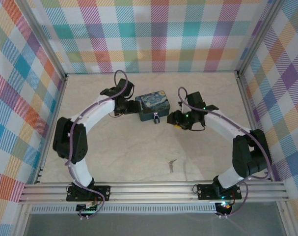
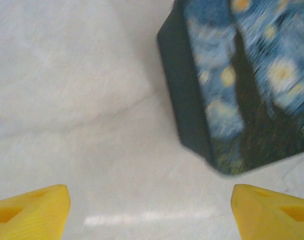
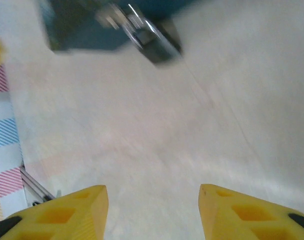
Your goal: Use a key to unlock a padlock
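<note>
Unlocking not begun: yet to pick up the key (image 1: 172,165), lying loose on the table (image 1: 119,157) near the arm bases.
Holding nothing: left gripper (image 2: 150,200) spread wide beside the tin (image 1: 152,104), right gripper (image 3: 153,195) parted, facing the padlock (image 3: 154,42) at the tin's front.

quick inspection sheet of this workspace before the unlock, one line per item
surface: pale marbled table, mostly bare
job's things: padlock against the near side of the tin, blurred in the right wrist view; key lying loose near the front, apart from both arms
clutter: starry blue tin mid-table; nothing else seen
grippers: left gripper open and empty, beside the tin; right gripper fingers apart and empty, facing the padlock
cables: purple cables run along both arms
surroundings: checked walls on three sides, metal rail at the near edge
</note>
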Available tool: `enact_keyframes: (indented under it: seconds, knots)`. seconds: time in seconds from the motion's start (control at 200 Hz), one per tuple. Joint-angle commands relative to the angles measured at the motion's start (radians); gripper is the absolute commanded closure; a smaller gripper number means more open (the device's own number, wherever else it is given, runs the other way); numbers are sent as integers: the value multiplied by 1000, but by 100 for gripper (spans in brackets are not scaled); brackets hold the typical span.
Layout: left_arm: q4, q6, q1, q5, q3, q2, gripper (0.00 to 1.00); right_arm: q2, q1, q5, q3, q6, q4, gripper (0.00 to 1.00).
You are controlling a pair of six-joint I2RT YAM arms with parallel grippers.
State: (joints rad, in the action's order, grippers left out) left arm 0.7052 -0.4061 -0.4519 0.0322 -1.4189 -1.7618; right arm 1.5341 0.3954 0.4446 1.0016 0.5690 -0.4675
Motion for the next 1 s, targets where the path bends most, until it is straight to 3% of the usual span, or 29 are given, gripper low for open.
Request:
enact_keyframes:
  seconds: [0.0, 0.225, 0.405, 0.715, 0.995]
  knots:
    - [35, -108, -60, 61, 106, 83, 16, -67, 59, -23, -65, 109, -153, 52]
    - [-6, -199, -130, 63, 297, 218, 16, -180, 191, -139, -170, 282, -255, 62]
    - [-4, -195, -149, 74, 332, 266, 17, -251, 266, -159, -259, 423, -236, 66]
    - [8, -169, -151, 94, 322, 280, 17, -222, 352, -172, -371, 610, -66, 69]
    - [-1, -158, -151, 87, 313, 277, 17, -166, 360, -227, -372, 637, -17, 70]
